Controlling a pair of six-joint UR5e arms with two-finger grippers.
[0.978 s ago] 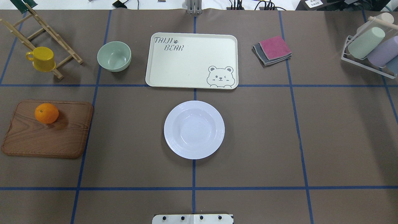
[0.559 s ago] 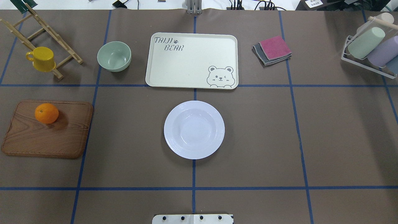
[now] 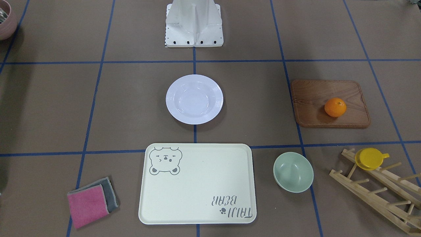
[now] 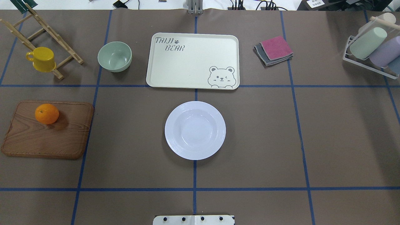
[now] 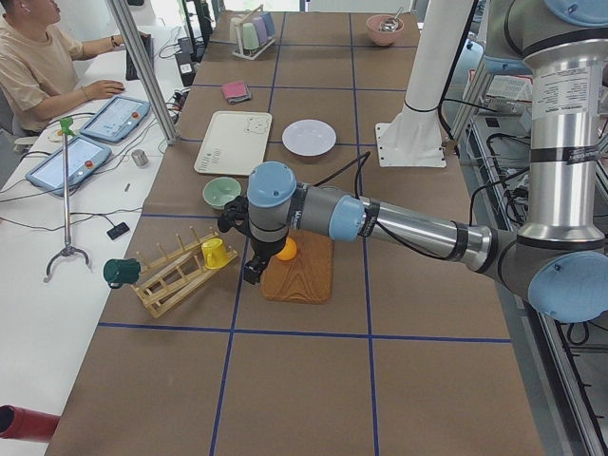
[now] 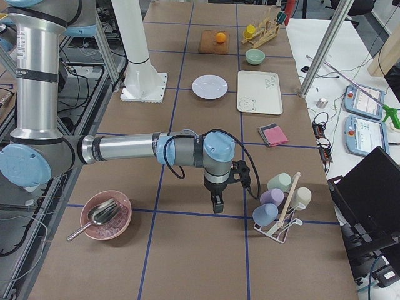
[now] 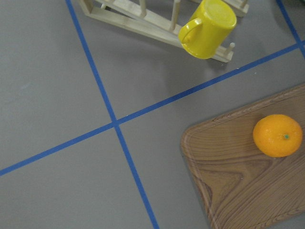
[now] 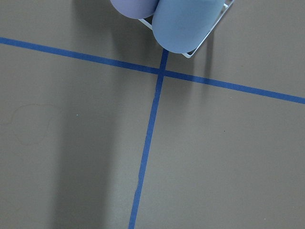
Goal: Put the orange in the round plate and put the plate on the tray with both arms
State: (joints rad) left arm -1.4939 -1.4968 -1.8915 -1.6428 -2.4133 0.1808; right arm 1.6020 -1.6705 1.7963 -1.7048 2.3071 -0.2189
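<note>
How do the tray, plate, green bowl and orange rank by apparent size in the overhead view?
Largest to smallest:
1. tray
2. plate
3. green bowl
4. orange
The tray and bowl lie farther from the camera, but the gaps are clear enough to rank.

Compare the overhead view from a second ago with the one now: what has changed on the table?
Nothing visibly changed. The orange lies where it was on the board, and the plate sits empty in the same spot beside the empty tray.
</note>
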